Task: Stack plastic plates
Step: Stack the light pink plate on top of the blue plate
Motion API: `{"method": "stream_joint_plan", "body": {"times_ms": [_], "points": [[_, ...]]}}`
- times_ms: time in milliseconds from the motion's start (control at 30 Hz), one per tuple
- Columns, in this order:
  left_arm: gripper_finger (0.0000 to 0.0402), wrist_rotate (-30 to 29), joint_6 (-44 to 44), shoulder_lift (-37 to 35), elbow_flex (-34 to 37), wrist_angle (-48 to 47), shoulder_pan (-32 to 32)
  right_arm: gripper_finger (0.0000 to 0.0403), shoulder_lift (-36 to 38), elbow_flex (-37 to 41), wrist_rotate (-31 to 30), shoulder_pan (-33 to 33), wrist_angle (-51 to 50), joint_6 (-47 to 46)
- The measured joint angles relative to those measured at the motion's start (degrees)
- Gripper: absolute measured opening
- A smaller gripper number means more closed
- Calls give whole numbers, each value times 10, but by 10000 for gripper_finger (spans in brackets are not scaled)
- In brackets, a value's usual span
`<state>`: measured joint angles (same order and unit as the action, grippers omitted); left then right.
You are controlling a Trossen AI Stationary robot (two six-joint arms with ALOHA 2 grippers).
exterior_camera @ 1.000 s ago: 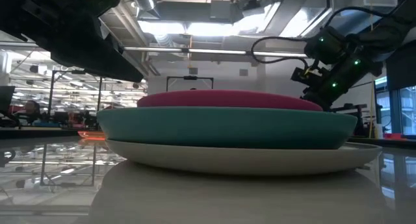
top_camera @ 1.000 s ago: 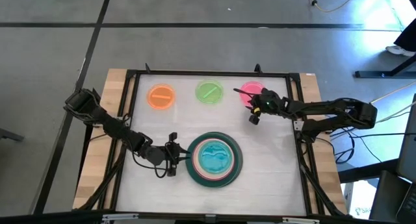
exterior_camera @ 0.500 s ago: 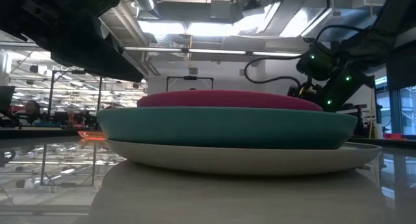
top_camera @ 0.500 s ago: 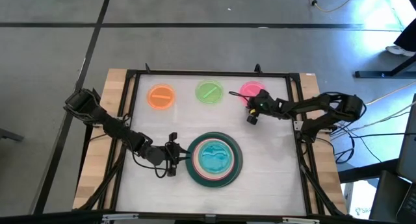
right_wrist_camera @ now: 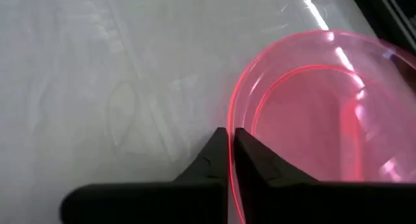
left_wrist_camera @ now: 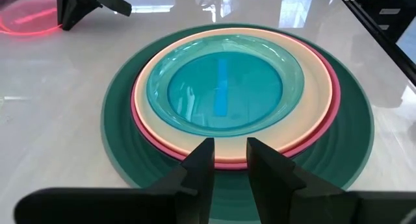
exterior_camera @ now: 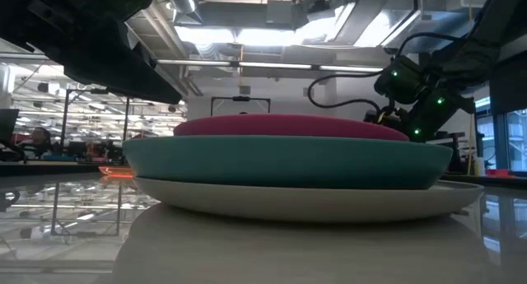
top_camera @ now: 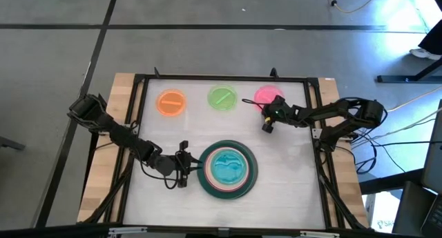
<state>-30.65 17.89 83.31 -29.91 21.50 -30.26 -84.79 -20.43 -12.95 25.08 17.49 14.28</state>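
A stack of plastic plates [top_camera: 228, 169] stands mid-table, toward the near edge: dark green at the bottom, then magenta, peach and teal [left_wrist_camera: 224, 87] on top. Along the far edge lie an orange plate [top_camera: 171, 103], a green plate [top_camera: 222, 98] and a pink plate [top_camera: 269, 96]. My left gripper [top_camera: 186, 162] waits just left of the stack, its fingers [left_wrist_camera: 227, 160] a little apart with nothing between them. My right gripper [top_camera: 264, 111] is shut on the pink plate. My right gripper pinches the pink plate's rim [right_wrist_camera: 234, 117] between its two fingers, on the plate's near left side. The fingers come slanting down from the table's right side and lie across the rim. The plate lies flat on the table.
A black frame [top_camera: 221, 78] runs round the white tabletop. Bare table lies between the far row of plates and the stack. In the low view the stack [exterior_camera: 288, 165] fills the foreground, with my right arm [exterior_camera: 412, 95] behind it.
My right gripper has gone down and a little toward the table's left and far edges, onto the pink plate's rim; its arm has folded back at the elbow. The plates have stayed where they were.
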Motion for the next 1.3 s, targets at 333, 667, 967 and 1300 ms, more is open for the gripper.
{"method": "stream_joint_plan", "body": {"times_ms": [333,667,967,1300], "points": [[83,0,-1,0,0,0,1,2,33,0,-5,-35,6,15],[83,1,0,0,0,0,-2,2,117,-34,0,-159,-28,7],[83,0,0,0,0,0,-2,2,125,-93,11,-285,-46,7],[83,0,0,0,0,0,-2,2,125,-130,32,-394,-38,5]]}}
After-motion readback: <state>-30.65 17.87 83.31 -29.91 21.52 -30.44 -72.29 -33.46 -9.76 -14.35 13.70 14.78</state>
